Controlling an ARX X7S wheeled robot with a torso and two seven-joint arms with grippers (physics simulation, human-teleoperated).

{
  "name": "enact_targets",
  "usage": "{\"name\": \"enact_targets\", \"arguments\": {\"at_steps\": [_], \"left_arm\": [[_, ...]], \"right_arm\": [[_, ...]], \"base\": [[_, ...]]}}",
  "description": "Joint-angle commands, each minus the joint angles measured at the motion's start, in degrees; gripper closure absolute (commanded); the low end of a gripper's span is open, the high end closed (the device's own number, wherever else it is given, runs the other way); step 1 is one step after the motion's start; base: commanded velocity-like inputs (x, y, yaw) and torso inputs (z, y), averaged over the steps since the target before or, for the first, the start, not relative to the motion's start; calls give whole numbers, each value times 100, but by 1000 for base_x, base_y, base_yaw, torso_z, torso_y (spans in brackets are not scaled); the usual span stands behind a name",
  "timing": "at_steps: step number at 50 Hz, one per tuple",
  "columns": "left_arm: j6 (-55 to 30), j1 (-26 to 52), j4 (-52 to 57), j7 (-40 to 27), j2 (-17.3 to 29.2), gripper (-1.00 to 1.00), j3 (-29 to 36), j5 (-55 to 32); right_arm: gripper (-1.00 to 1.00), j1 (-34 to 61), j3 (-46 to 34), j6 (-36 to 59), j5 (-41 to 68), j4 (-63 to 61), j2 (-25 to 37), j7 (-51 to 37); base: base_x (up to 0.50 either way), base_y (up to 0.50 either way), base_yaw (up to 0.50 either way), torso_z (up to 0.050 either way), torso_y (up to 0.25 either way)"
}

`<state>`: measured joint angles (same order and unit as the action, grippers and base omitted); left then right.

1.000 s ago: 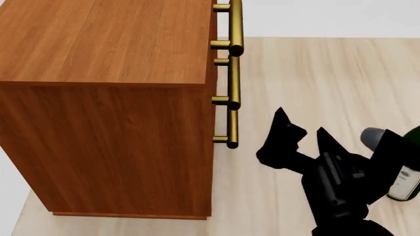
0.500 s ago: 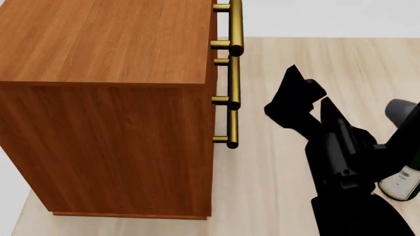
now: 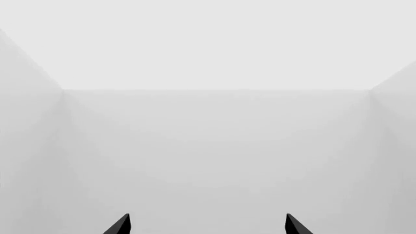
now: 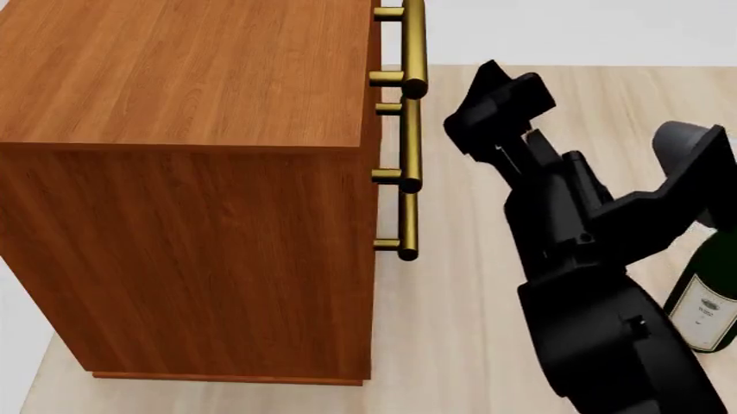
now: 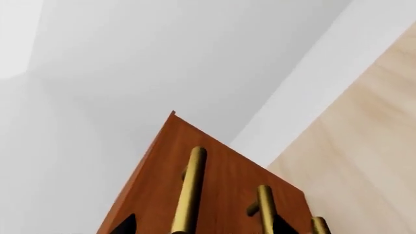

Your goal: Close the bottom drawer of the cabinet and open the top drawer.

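The cabinet point(image 4: 196, 78) stands at the left of the head view, its front facing right and seen edge-on. Three brass handles stick out in a row, and no drawer visibly juts out. The top drawer's handle point(image 4: 412, 43) is the farthest up the picture, and the bottom drawer's handle point(image 4: 406, 224) is the lowest. My right gripper point(image 4: 507, 82) is open and empty, a little to the right of the top handle. In the right wrist view its jaws point(image 5: 202, 226) face the cabinet front, with the top handle point(image 5: 190, 190) between them. My left gripper point(image 3: 206, 226) is open, facing blank grey walls.
A dark green wine bottle point(image 4: 708, 302) with a white label stands at the right, close behind my right arm. The pale wood table point(image 4: 461, 293) ends just left of the cabinet's foot and at the far edge behind the handles.
My right arm has risen from beside the bottom handle to beside the top handle, staying open. The cabinet and the bottle have not moved.
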<state>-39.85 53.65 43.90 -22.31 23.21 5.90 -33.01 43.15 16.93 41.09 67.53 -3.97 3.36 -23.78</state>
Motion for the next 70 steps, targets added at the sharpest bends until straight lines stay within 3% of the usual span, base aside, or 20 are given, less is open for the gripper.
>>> {"name": "enact_targets", "arguments": {"at_steps": [1,24,70], "left_arm": [[24,-22,12,-11,48,-100,-44,-30],[12,-48,75,-61,130,-100,-101,-114],[47,-88,102,-144,274,-100,-164,-189]], "right_arm": [[-100,323,-140,-146,127,550,-97,-32],[-100,817,-413,-642,437,1769,-195,187],[-100,1461,-1774,-1382,800,3408,-226,810]], "base": [[0,0,0,0,0],[0,0,0,0,0],[0,0,1,0,0]]}}
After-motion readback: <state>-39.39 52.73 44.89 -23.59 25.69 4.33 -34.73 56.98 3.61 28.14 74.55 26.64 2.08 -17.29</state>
